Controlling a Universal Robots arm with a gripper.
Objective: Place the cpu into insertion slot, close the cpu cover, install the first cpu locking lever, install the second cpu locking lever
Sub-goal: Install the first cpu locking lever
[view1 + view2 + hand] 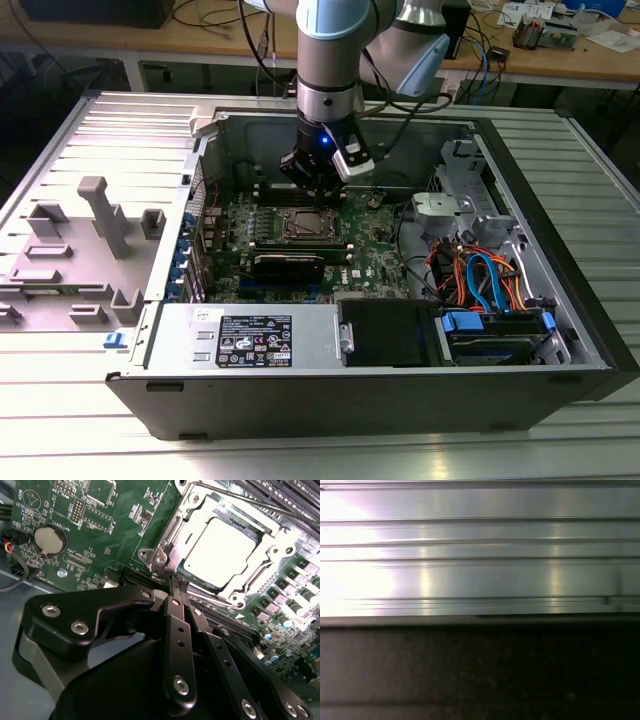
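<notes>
One arm reaches down into the open computer case, with its gripper poised just above the motherboard at the far edge of the insertion slot. In the second wrist view the gripper shows its black fingers pressed together with no gap between them and nothing held; their tips sit just beside one corner of the socket frame.

The cpu lies flat inside the insertion slot, its silver-grey top bright under the light. The cpu cover is down over the chip, its square window framing the metal top. A thin wire locking lever runs along the side of the frame away from the gripper; whether it is latched cannot be told.

On the green board, a round coin battery sits well apart from the socket. In the exterior view the silver power supply box lies along the near wall of the case, and orange and blue cables bunch at the exterior view's right. Grey plastic fixtures stand on the ribbed metal table at the exterior view's left
</notes>
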